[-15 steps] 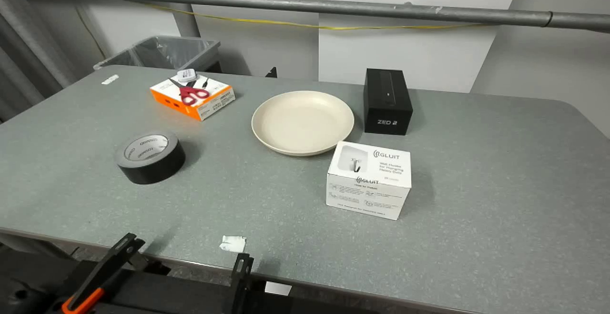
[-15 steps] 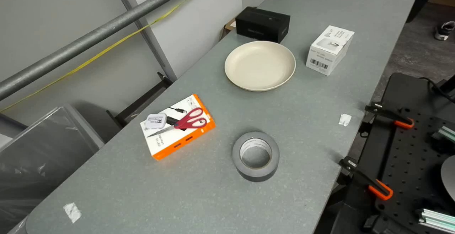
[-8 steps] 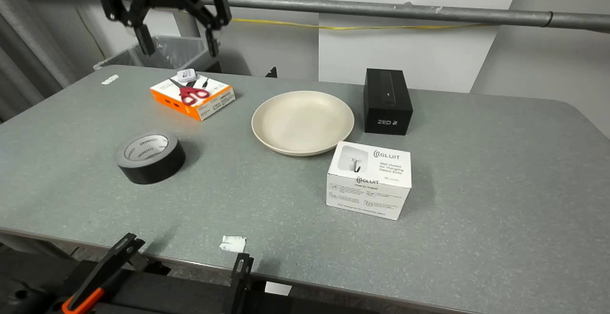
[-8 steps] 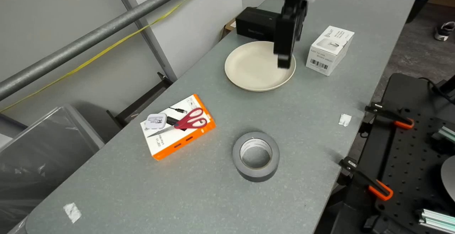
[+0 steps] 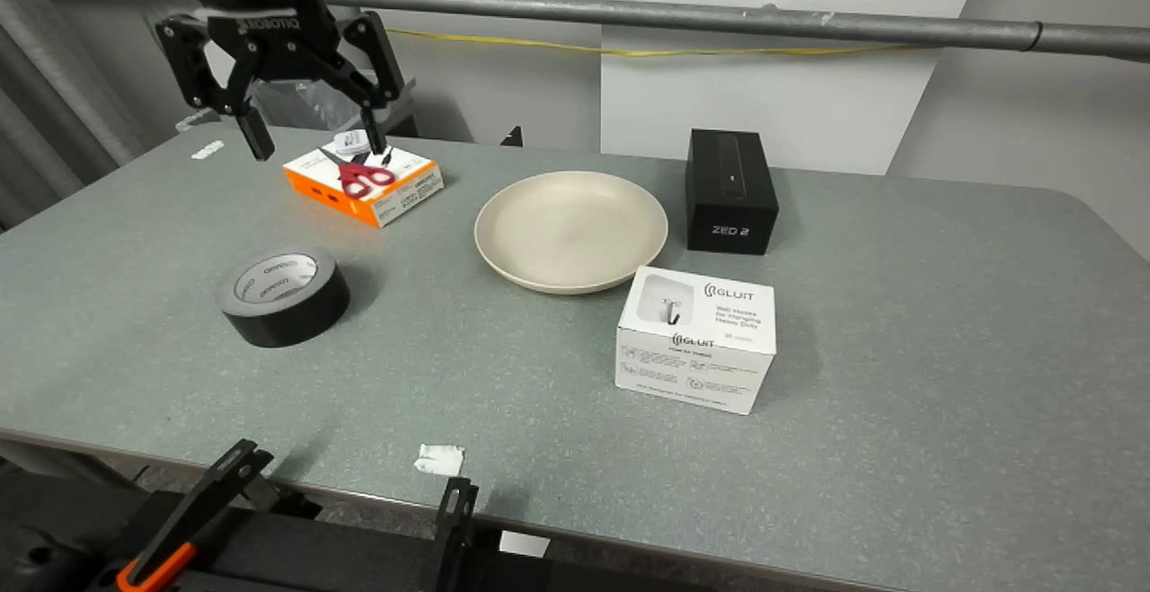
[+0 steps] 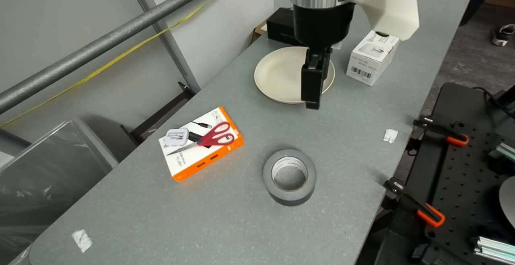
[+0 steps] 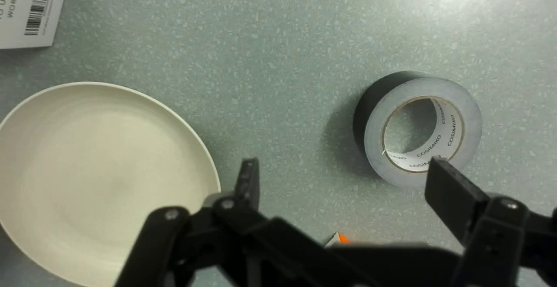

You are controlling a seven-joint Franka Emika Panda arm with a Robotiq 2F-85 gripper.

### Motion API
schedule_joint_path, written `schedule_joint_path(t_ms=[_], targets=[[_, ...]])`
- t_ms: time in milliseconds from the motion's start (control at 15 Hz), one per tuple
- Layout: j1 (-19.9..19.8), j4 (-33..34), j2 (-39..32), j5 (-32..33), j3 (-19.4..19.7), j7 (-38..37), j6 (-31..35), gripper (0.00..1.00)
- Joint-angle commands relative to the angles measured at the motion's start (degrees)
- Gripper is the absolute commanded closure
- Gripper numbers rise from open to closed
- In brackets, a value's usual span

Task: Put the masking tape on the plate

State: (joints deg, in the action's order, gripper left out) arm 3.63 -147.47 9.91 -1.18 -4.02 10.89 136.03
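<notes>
The masking tape, a dark grey-black roll, lies flat on the grey table in both exterior views (image 5: 287, 318) (image 6: 289, 198). In the wrist view the roll (image 7: 471, 123) is at the right, its white inner core showing. The cream plate (image 5: 570, 233) sits bare on the table; it also shows in an exterior view (image 6: 279, 76), partly behind my gripper, and at the left of the wrist view (image 7: 104, 165). My gripper (image 5: 320, 153) is open and empty, high above the table. In the wrist view its jaws (image 7: 343, 163) stand wide apart; the right fingertip overlaps the roll's lower edge.
A white box (image 5: 696, 340) stands beside the plate, and a black box (image 5: 732, 192) behind it. An orange-white box (image 6: 201, 144) carries red scissors (image 6: 219, 134) and a small white case. Clamps (image 6: 414, 202) grip the table edge. A metal pipe (image 5: 557, 8) runs behind the table.
One second ago the gripper was out of both exterior views. It has come in from the top, open, and moved down. The tape, plate and boxes have not moved.
</notes>
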Motion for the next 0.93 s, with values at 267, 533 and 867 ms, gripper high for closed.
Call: schedule_joint_path(t_ms=[267,533,867], targets=[[1.78,1.27,-8.50,-2.99,-0.30,0.75,12.61,0.00],[2.83,3.08,-16.45,-3.22,-2.35,1.61,14.88,0.00],[2.53,6.71,-25.99,-2.95,-5.68,2.78,16.89,0.00]])
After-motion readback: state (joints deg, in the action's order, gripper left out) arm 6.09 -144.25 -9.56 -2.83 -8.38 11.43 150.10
